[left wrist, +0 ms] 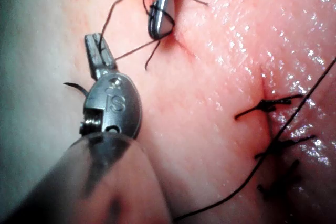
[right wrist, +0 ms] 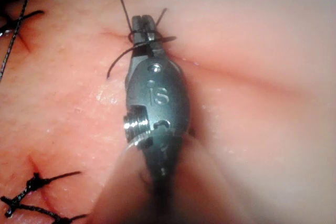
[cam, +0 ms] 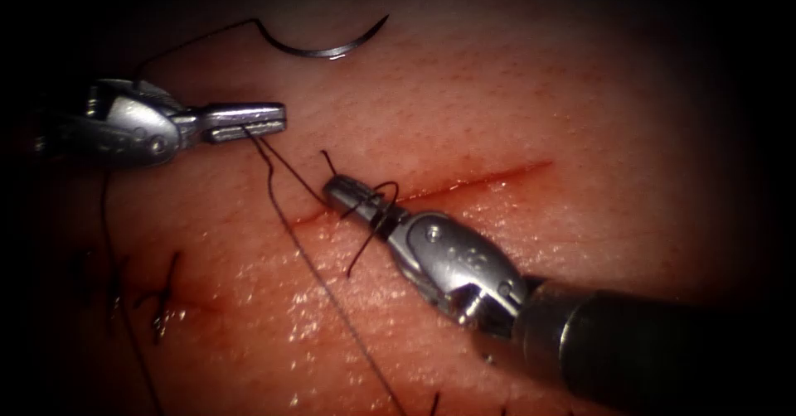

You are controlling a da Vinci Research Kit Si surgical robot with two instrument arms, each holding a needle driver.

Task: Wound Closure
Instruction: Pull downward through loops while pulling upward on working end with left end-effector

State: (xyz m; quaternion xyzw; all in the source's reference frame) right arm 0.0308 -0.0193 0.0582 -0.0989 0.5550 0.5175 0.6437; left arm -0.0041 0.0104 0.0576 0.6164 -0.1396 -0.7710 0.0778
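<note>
Your needle (cam: 327,45) lies free on the tissue (cam: 580,118) far above the cut (cam: 489,177) (open room to its right), thread (cam: 286,217) pinched in your left tool (cam: 269,122), right tool (cam: 336,191) clamped w/ thread looped round it.

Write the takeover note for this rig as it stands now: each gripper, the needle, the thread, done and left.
Left gripper: shut on the thin dark thread, above and left of the cut.
Right gripper: shut, over the cut's left end, thread looped around it.
Curved steel needle: free, lying on the pale pork-belly tissue above the cut, not in the tissue, thread attached.
Done: dark knotted stitches at lower left.
Left: the red open cut to the right of the right gripper has no stitch.
</note>
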